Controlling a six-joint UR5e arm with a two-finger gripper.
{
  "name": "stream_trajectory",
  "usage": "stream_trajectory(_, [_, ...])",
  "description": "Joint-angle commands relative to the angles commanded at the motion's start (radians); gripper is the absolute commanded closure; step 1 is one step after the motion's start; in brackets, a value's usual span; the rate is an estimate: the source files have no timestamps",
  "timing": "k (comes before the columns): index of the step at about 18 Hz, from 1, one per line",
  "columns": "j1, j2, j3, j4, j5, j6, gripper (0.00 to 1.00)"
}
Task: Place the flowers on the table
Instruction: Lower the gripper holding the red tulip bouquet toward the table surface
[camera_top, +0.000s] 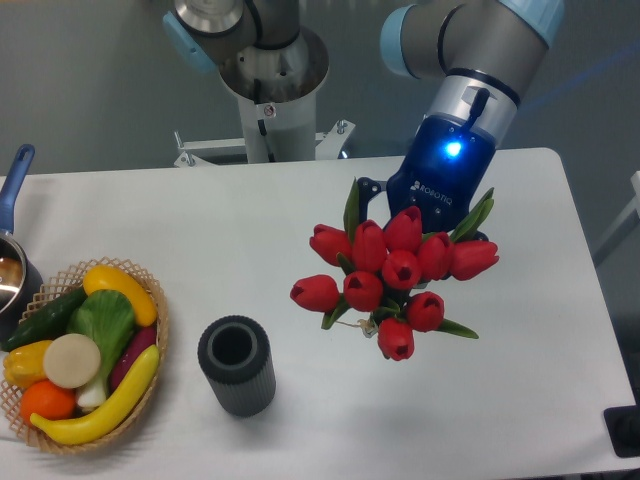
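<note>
The flowers (395, 275) are a bunch of red tulips with green leaves, right of the middle of the white table (250, 230). Their heads face the camera and hide the stems. My gripper (392, 207), blue-lit and dark, comes in from the upper right directly behind the bunch. Its fingertips are hidden by the tulip heads, and it appears shut on the stems, holding the bunch above the tabletop.
A dark grey ribbed cylinder vase (237, 365) stands upright and empty, left of the flowers. A wicker basket (150, 300) of fruit and vegetables sits at the front left. A pot with a blue handle (12, 185) is at the left edge. The arm's base (270, 90) is at the back.
</note>
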Motion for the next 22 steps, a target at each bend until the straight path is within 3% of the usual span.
stream_trajectory(22, [0.026, 0.029, -0.029, -0.002, 0.037, 0.034, 0.56])
